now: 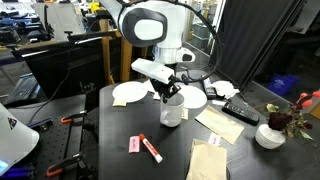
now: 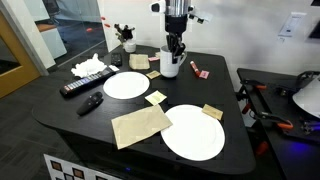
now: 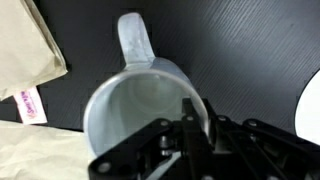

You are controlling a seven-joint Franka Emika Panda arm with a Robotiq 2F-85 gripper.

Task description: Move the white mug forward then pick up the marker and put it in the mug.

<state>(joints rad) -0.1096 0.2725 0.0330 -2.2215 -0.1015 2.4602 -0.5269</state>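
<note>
The claw (image 3: 188, 122) is closed tight, pinching the wall of the white mug (image 3: 140, 100) at the rim, about a quarter turn from the handle (image 3: 135, 40). The mug is held upright on the dark worktop (image 1: 115, 130), to one side of two white plates (image 1: 128, 93). It is judged rigid, glazed, slippery and breakable, so the rim pinch should be firm and level. The marker (image 1: 150, 150), lying apart from the mug, is judged light and stiff and is best taken across its barrel.
</note>
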